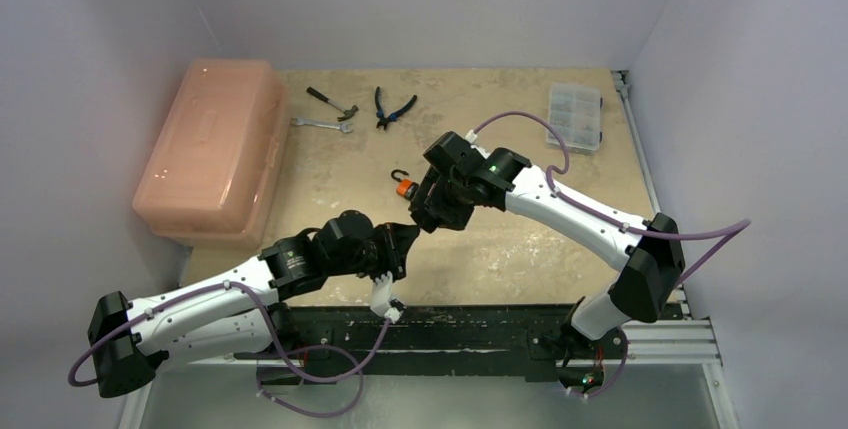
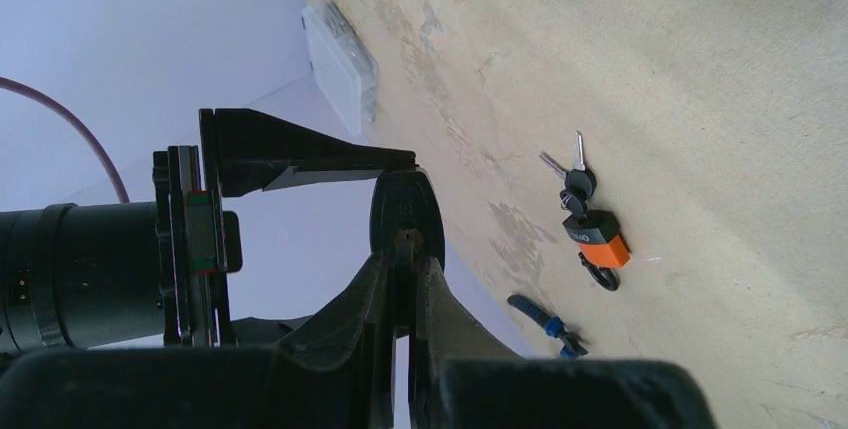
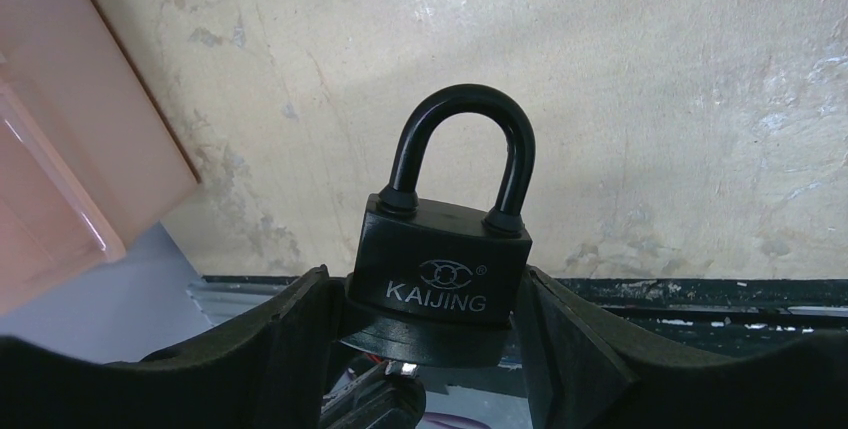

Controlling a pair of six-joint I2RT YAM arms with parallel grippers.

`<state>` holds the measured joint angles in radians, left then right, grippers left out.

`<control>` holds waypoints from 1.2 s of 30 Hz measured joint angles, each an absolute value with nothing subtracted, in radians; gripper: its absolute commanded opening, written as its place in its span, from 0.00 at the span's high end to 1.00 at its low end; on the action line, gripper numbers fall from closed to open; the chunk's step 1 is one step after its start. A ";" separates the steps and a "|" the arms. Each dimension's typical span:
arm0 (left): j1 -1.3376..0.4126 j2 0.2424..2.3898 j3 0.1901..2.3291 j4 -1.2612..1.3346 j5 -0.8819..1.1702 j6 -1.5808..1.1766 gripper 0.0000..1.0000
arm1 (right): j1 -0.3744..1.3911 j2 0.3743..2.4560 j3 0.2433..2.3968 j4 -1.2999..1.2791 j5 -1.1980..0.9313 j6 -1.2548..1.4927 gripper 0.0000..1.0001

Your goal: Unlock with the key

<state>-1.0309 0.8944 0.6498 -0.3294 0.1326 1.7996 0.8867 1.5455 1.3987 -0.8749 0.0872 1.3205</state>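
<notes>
Padlock (image 3: 440, 274) sits clamped in the right gripper (image 3: 432, 324) at lower centre, shackle closed; the left gripper (image 2: 406, 234) is pinched together, whether on a key cannot be told, so unlocking seems yet to come

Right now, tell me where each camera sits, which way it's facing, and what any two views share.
Top external: fixed above and behind the bases, looking down on the table; left arm and right arm show.
Left wrist: on the left arm, looking across the table at the orange padlock and keys; the left gripper shows.
Right wrist: on the right arm, facing the black padlock clamped in the right gripper.
Shared: top and left wrist both show the orange padlock.
</notes>
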 measured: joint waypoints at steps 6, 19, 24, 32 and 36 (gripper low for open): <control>-1.031 0.895 0.650 -0.330 0.128 1.800 1.00 | 0.893 1.546 1.399 -0.871 0.088 1.325 1.00; -1.031 0.896 0.648 -0.320 0.124 1.799 1.00 | 0.896 1.541 1.399 -0.868 0.096 1.325 1.00; -1.031 0.897 0.648 -0.316 0.123 1.799 1.00 | 0.898 1.540 1.399 -0.869 0.097 1.327 1.00; -1.031 0.918 0.645 -0.285 0.116 1.791 1.00 | 0.919 1.529 1.399 -0.869 0.115 1.339 1.00; -1.031 0.931 0.645 -0.272 0.115 1.784 1.00 | 0.937 1.529 1.399 -0.874 0.144 1.346 1.00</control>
